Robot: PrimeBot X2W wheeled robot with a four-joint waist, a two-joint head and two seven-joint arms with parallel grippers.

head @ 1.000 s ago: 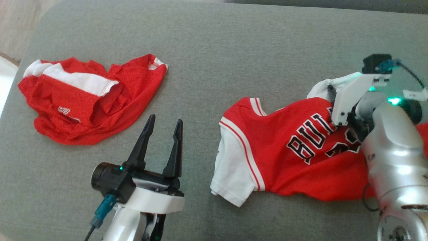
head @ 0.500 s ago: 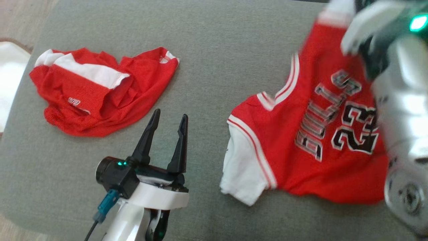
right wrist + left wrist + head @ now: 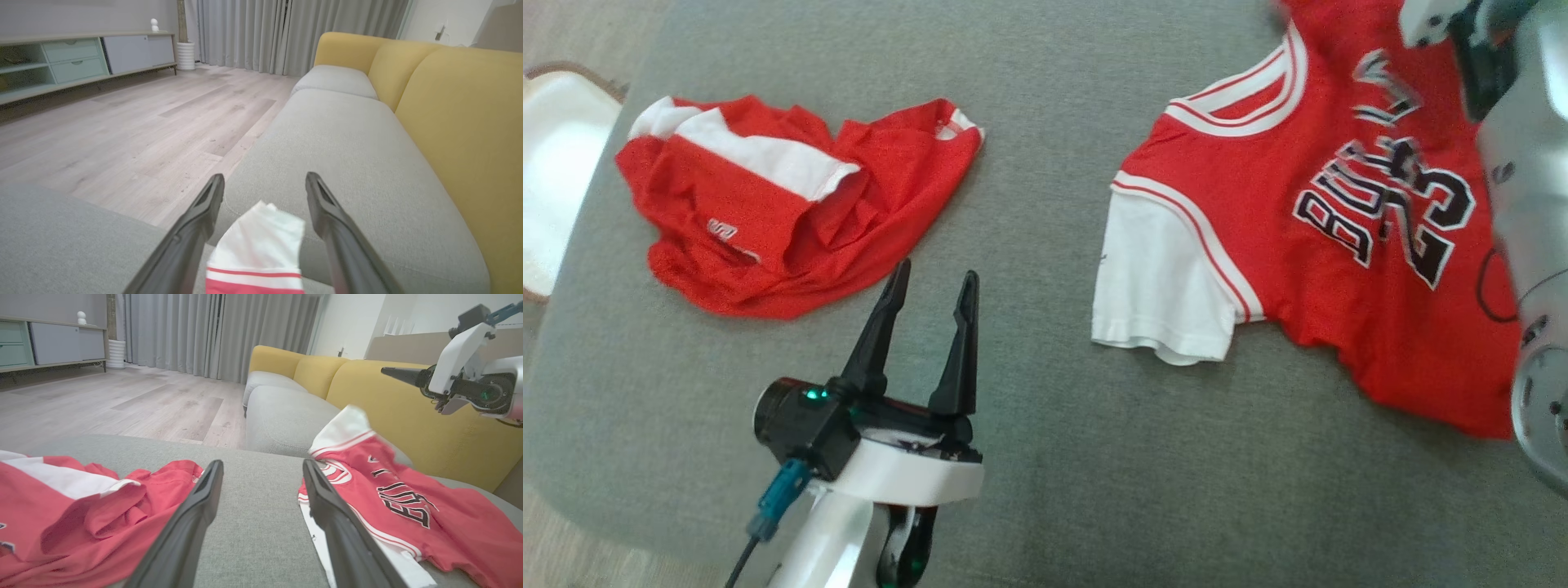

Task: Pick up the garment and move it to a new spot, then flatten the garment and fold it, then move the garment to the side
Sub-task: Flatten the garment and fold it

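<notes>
red basketball jersey with white sleeves (image 3: 1307,245) is lying mostly spread on the grey fabric cushion (image 3: 1045,163), over on the right side of the head view. well apart from it on the left there's a second crumpled red and white garment (image 3: 792,220). the left gripper (image 3: 936,271) hovers between the two with its fingers spread, nothing in them. the right gripper (image 3: 264,177) has its fingers wide apart too, and a white sleeve (image 3: 257,237) sits between them without touching either one.

the silver right forearm (image 3: 1527,204) covers the jersey's right edge, and its top is cut off by the frame. in the left wrist view the far sleeve sticks up and is blurry.

the black lettering reads "bul" something and "23", the rest is too wrinkled. there's a tiny white logo on the crumpled one, can't read it. behind are a yellow sofa (image 3: 429,416), a wood floor (image 3: 122,122) and grey curtains (image 3: 286,32).
</notes>
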